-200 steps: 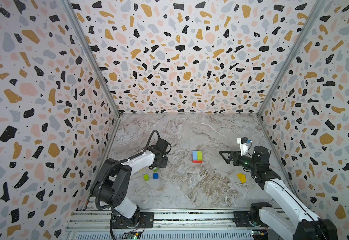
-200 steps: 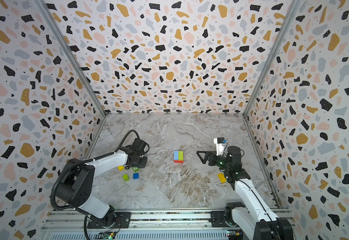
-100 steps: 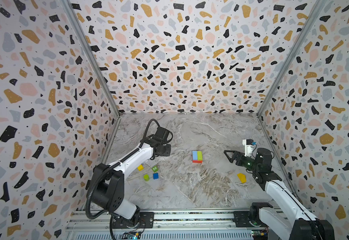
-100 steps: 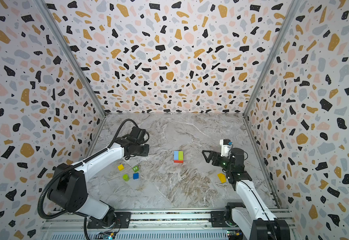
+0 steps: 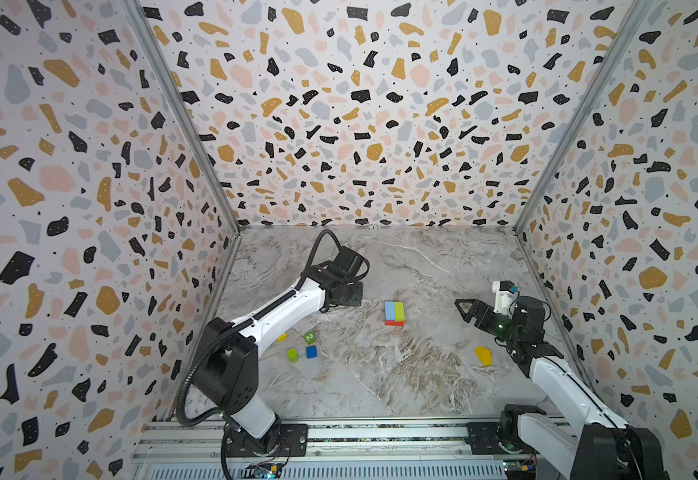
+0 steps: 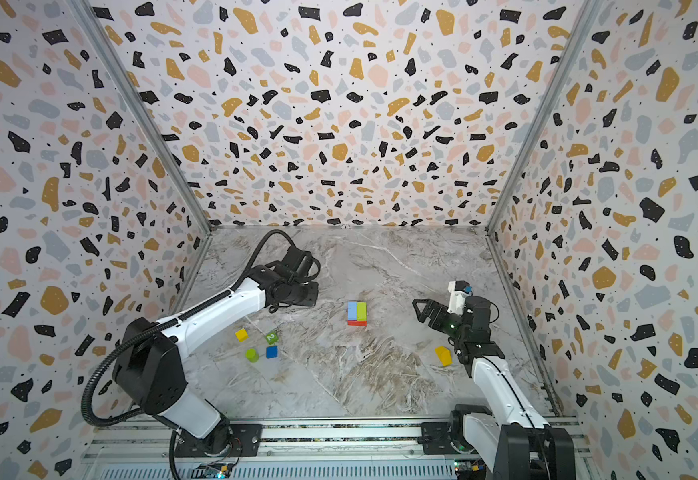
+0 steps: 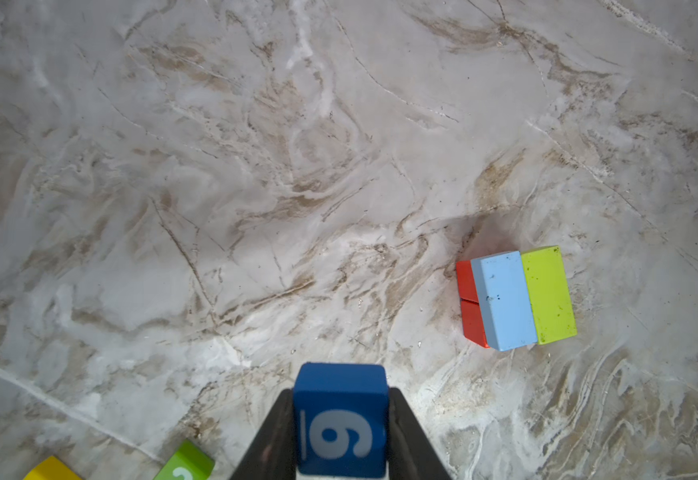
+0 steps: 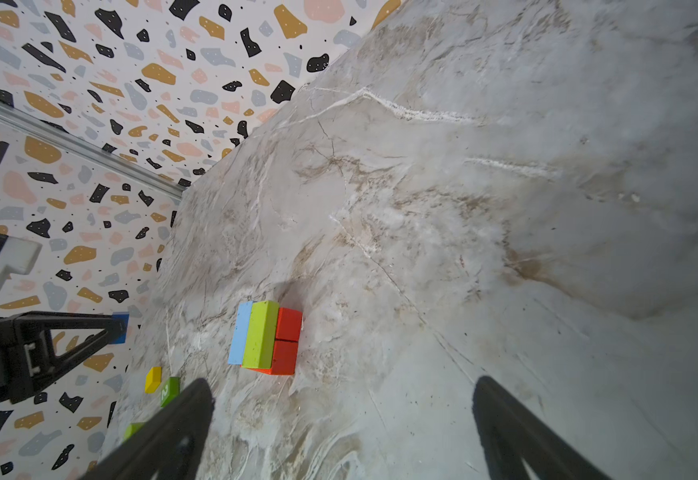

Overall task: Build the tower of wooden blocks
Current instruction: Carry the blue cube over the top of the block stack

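Left end effector (image 7: 341, 392): clenched on the 6 cube (image 7: 341, 432), dark blue. The jaws sit flat on two opposite side faces and the numbered face is turned to the wrist camera. The cube looks lifted off the surface (image 7: 256, 187), on the left of the tower in both top views and apart from it.

Tower (image 5: 394, 312): mid-surface, two layers. Red slabs (image 7: 470, 307) lie side by side as the base. The blue bar (image 7: 505, 301) and lime bar (image 7: 549, 295) lie across them, touching each other, with flat tops free.

Handling (judged): small painted wood, so light and stiff, not fragile. The smooth paint may slip under a skewed grip. Take cubes on parallel side faces, as here. Nothing pins the bars, so a sideways nudge on set-down could shift them. Lower straight and let go gently.

Loose blocks: the yellow cube (image 6: 241, 334), 2 cube (image 6: 271, 337), cylinder (image 6: 251, 354) and blue cube (image 6: 271, 352) are clustered near the left arm, well apart from the tower. The cylinder would roll if tipped. The wedge (image 5: 483, 355) lies near the right arm; its flat parallel sides look the better hold, not the slope.

Right end effector (image 5: 468, 309): released, jaws wide and empty, right of the tower and pointing toward it.
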Robot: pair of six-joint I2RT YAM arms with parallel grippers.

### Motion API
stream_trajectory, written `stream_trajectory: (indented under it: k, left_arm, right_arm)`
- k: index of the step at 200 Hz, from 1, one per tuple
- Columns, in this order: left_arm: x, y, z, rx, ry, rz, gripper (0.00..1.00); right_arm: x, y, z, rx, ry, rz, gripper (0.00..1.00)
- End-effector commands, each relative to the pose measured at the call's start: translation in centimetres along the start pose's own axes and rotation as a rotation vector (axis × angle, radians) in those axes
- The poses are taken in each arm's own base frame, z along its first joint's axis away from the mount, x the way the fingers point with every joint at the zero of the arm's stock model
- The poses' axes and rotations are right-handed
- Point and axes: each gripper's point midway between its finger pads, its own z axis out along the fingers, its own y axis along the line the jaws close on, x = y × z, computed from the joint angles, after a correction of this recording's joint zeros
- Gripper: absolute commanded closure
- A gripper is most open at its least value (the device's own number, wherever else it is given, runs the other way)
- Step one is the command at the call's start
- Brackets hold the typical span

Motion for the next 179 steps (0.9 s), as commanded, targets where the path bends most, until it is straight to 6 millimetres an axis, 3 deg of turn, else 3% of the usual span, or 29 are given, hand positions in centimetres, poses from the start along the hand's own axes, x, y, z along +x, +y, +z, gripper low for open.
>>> stream_trajectory:
  k: [1, 102, 179]
  left_arm:
    - [-0.6, -1.6, 0.3, -0.010, -0.013, -0.047, 0.67]
    - [-1.2, -9.4, 3.9, -0.021, 0.039, -0.028, 0.69]
    - [-0.3, -12.5, 6.2, -0.018, 0.069, -0.015, 0.70]
  right_arm:
    - [0.1, -0.6, -0.2, 0.034, -0.004, 0.035, 0.01]
    - [0.4, -1.8, 0.0, 0.062, 0.011, 0.131, 0.01]
    - [0.6, -1.8, 0.1, 0.020, 0.018, 0.162, 0.01]
